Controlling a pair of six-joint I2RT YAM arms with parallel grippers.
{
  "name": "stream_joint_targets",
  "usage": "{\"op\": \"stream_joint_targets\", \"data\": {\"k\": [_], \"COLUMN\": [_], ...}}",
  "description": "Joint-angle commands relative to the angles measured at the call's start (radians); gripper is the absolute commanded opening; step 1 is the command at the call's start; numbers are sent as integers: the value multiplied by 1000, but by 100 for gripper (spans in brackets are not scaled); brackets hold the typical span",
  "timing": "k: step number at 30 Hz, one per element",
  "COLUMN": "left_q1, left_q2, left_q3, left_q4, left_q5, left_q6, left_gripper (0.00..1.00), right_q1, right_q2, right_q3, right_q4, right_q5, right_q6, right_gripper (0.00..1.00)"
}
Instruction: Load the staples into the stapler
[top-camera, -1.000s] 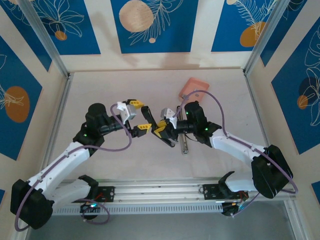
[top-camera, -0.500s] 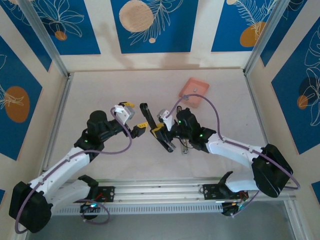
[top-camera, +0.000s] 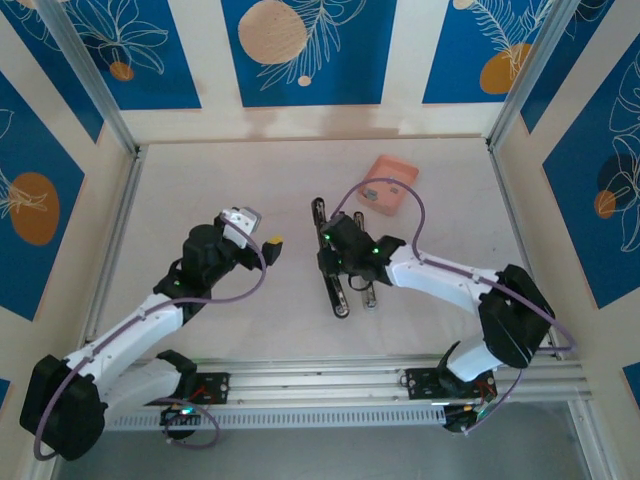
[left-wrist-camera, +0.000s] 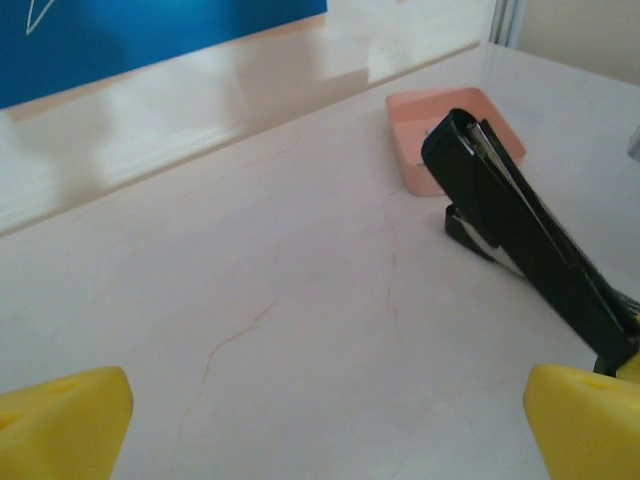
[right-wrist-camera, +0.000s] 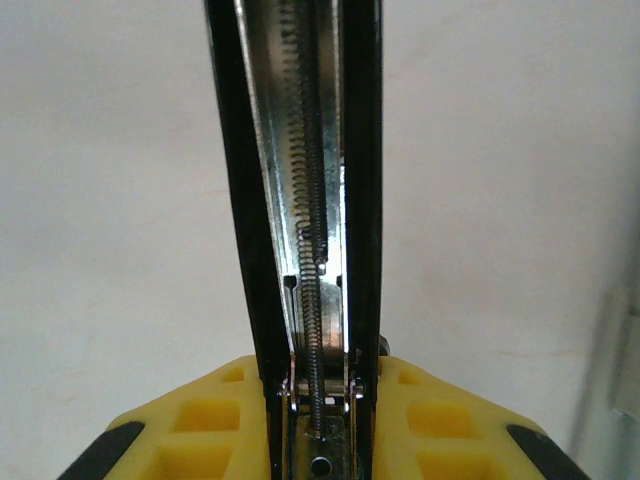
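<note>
The staples (top-camera: 371, 194) show as two tiny silvery-grey metal bits lying inside the shallow pink rectangular tray (top-camera: 398, 178) at the far right of the pale marbled table (left-wrist-camera: 250, 250). The bits are too small to tell whether each is one strip or several. There is one long black stapler (left-wrist-camera: 530, 240), swung open. The right wrist view looks straight down its bright metal channel, with a thin coiled spring running along the middle. In the overhead view a second, shorter slim bar (top-camera: 367, 293) lies just beside the stapler's near end; I cannot tell if it is joined to the stapler. Of the two claws, the right gripper (right-wrist-camera: 318, 428) has its yellow fingers pinching the stapler's rear end from both sides. The left gripper (left-wrist-camera: 322, 425) is spread wide, holds nothing, and sits well left of the stapler.
</note>
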Motion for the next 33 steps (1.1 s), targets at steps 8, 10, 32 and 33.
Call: {"op": "stream_joint_targets", "data": {"k": [8, 10, 32, 33], "left_q1": [-7, -6, -7, -7], "left_q2": [18, 20, 57, 59], "left_q3": [0, -2, 14, 14], "left_q4": [-16, -16, -16, -14], "left_q5": [-31, -32, -9, -8], "left_q6": [-21, -20, -17, -17], "left_gripper": [100, 100, 100, 100], "right_q1": [-19, -28, -84, -84], "right_q2": [151, 175, 365, 372], "right_q3": [164, 174, 269, 272], "right_q4": [-240, -240, -245, -247], "right_q5": [152, 154, 79, 79], "right_q6": [177, 183, 133, 134], "right_gripper": [0, 0, 0, 0]}}
